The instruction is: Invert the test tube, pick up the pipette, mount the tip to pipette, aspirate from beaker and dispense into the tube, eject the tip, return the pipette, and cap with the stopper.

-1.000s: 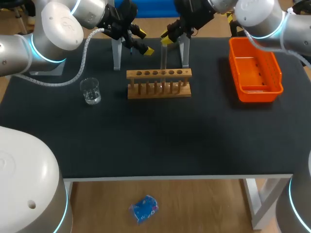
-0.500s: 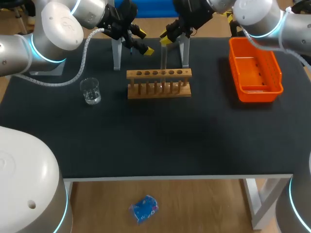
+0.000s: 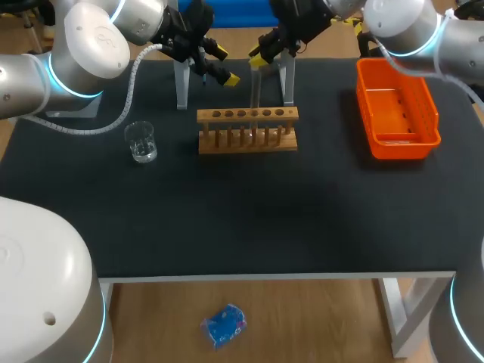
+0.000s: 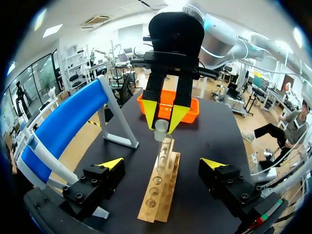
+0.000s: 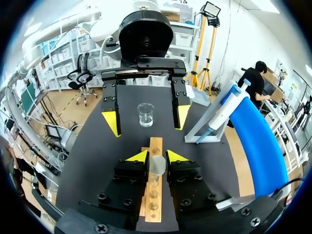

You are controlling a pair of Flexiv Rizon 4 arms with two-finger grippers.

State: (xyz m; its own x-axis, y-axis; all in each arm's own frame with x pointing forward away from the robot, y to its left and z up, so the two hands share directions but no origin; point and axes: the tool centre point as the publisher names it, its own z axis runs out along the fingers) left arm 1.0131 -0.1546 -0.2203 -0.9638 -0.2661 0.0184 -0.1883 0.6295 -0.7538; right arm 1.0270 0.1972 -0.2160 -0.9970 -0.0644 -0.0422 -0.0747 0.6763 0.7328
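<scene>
because the test tube (image 3: 255, 89) stands upright in the wooden rack (image 3: 247, 130) near the far edge of the table (image 3: 242, 219), its long axis vertical, the coming release would likely leave it standing there. the beaker (image 3: 141, 142) sits well apart from the rack, toward the left edge. the left gripper (image 3: 224, 66) hangs just left of the tube, fingers spread wide and holding nothing. the right gripper (image 3: 255, 60) is the nearer one: its fingers are pinched on the tube's top end from two sides. the orange bin (image 3: 435, 113) lies by the right edge.
</scene>
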